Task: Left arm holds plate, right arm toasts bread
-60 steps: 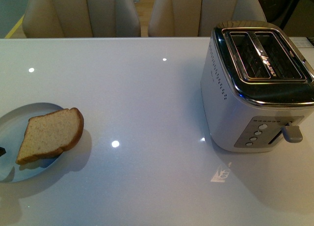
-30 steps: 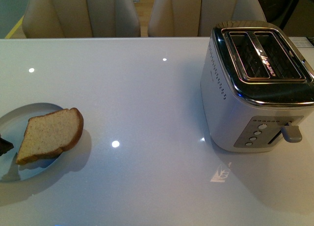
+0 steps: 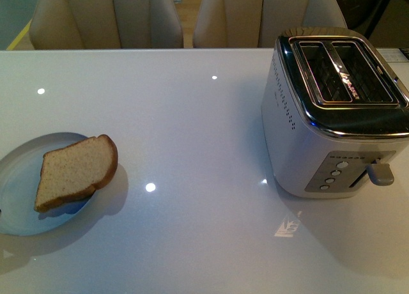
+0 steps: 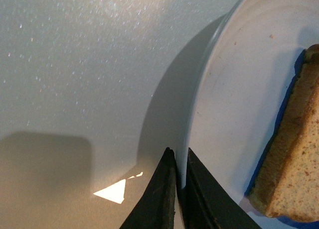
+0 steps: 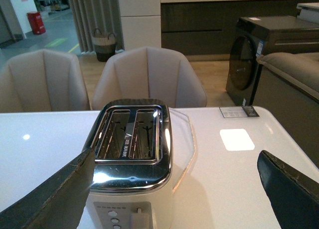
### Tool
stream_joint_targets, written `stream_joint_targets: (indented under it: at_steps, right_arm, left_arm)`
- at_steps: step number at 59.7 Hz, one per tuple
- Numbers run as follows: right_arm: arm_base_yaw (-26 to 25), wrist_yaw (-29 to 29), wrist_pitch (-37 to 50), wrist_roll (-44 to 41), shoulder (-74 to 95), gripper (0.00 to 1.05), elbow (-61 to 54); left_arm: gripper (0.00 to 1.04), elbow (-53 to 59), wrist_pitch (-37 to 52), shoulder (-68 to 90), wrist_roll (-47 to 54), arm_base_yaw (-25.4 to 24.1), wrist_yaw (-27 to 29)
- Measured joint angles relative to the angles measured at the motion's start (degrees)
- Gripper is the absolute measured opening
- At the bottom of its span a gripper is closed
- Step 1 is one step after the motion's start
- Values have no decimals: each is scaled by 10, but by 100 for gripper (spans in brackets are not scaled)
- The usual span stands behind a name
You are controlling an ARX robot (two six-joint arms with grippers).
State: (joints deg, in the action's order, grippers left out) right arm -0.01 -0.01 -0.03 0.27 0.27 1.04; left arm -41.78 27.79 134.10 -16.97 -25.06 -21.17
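Note:
The pale blue-grey plate (image 3: 18, 201) is at the table's left edge in the front view, and its shadow falls below it. The bread (image 3: 75, 171), a tan slice with a brown crust, lies on the plate and overhangs the right rim. In the left wrist view my left gripper (image 4: 179, 152) is shut on the plate (image 4: 234, 99) rim, with the bread (image 4: 294, 164) beside it. My right gripper (image 5: 174, 156) is open and empty. It hovers above and in front of the toaster (image 5: 130, 154), whose two slots are empty.
The silver toaster (image 3: 332, 115) stands at the right of the white table (image 3: 192, 115), its lever (image 3: 380, 172) up. Two beige chairs (image 3: 108, 16) line the far side. A small card (image 5: 239, 111) lies on the table beyond the toaster.
The plate and the bread on it have shifted a little to the right and up in the front view. The dark gripper tip at the left edge has dropped out of sight.

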Motion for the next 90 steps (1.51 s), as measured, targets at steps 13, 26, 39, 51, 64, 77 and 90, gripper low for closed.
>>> stream_joint_targets:
  at_steps: [13, 26, 39, 51, 64, 77, 90]
  right_arm:
    - [0, 0, 0, 0, 0, 96, 0]
    - [0, 0, 0, 0, 0, 96, 0]
    - [0, 0, 0, 0, 0, 96, 0]
    - [0, 0, 0, 0, 0, 96, 0]
    - [0, 0, 0, 0, 0, 96, 0]
    - [0, 0, 0, 0, 0, 96, 0]
    - [0, 0, 0, 0, 0, 96, 0]
  left_arm:
    - [3, 26, -1, -32, -13, -15, -17]
    - [3, 53, -14, -95, -24, -29, -32]
    - [3, 94, -73, -203, -34, -29, -57]
    - [3, 125, -171, -369, -60, -4, -70]
    - [3, 126, -283, -532, -119, 57, -61]
    - [3, 95, -359, -634, -180, 163, -16]
    - [3, 34, -398, -659, -250, 310, 55]
